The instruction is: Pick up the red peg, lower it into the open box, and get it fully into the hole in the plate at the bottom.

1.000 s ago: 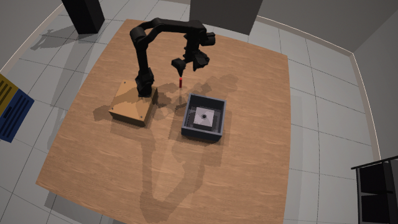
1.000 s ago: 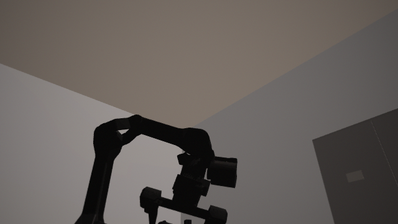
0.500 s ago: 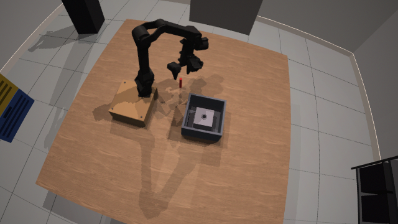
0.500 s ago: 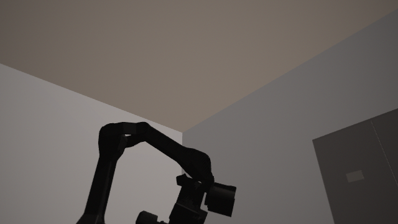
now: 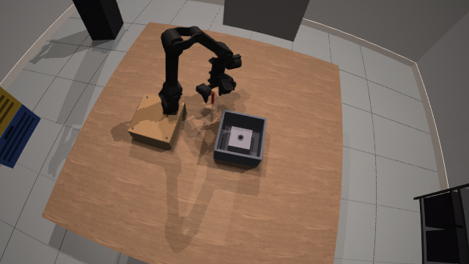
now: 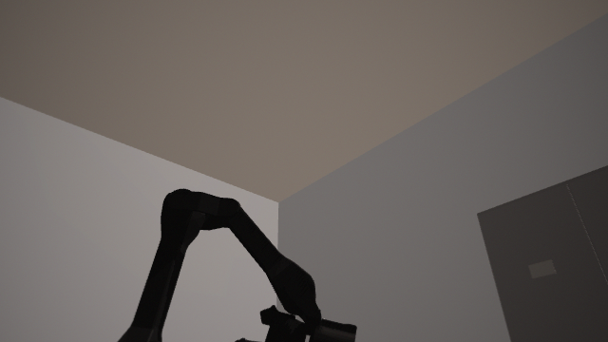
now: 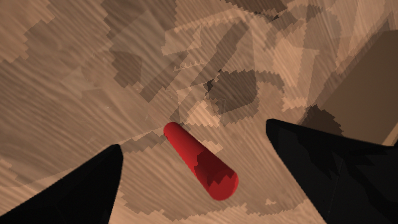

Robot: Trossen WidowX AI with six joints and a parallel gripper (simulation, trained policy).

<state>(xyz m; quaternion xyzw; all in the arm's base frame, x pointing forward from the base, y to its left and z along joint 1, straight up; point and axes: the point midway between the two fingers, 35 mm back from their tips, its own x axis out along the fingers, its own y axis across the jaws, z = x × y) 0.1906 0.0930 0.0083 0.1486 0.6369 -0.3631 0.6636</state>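
Between widely spread black fingers of black parallel-jaw gripper (image 5: 216, 95) (image 7: 195, 138): slim red cylindrical peg (image 5: 212, 97) (image 7: 201, 161), outside box, apart from both fingers in wrist view; nothing pinched. Brands, labels, writing: none legible. Near peg on brown wooden table (image 5: 293, 147) (image 7: 145, 175): open dark grey square box (image 5: 238, 160), containing pale square plate (image 5: 234, 143) with round central hole, hole unfilled.

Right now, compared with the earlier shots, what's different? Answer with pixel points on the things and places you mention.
The gripper (image 5: 212, 96) (image 7: 195, 138) has come down around the red peg (image 5: 212, 97) (image 7: 200, 162), one finger now on each side; in the exterior view the arm (image 5: 216, 70) (image 6: 256, 242) has sunk lower. Nothing was grasped or released: the fingers remain wide open. The peg, the open box (image 5: 239, 159) and its plate (image 5: 234, 141) look unmoved.
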